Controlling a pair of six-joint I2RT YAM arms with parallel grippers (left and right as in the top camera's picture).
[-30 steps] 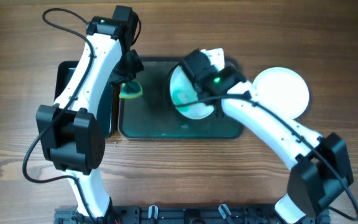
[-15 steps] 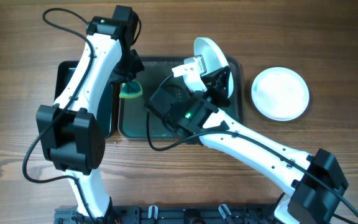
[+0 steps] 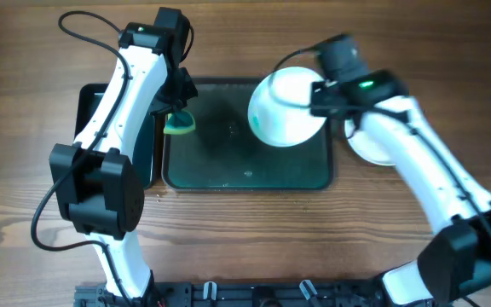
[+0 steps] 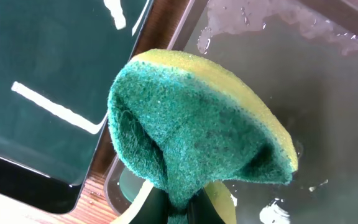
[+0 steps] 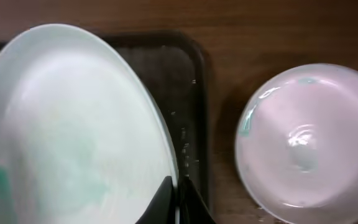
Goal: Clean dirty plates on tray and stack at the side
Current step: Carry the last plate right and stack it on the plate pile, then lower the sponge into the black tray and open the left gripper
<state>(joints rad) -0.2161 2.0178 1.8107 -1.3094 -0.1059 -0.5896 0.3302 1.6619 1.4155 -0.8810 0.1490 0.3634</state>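
One smeared plate (image 3: 284, 107) clamped at rim in right hand (image 5: 178, 190), tilted over tray (image 3: 228, 175) | left hand (image 3: 177, 109) clamped on sponge (image 4: 191, 124) | risk: thin rim grip slipping, plate dropping onto tray below hand

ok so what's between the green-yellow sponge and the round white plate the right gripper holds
Only bare floor of the dark green rectangular tray lies between the green-yellow sponge and the round white plate, as the overhead view shows.
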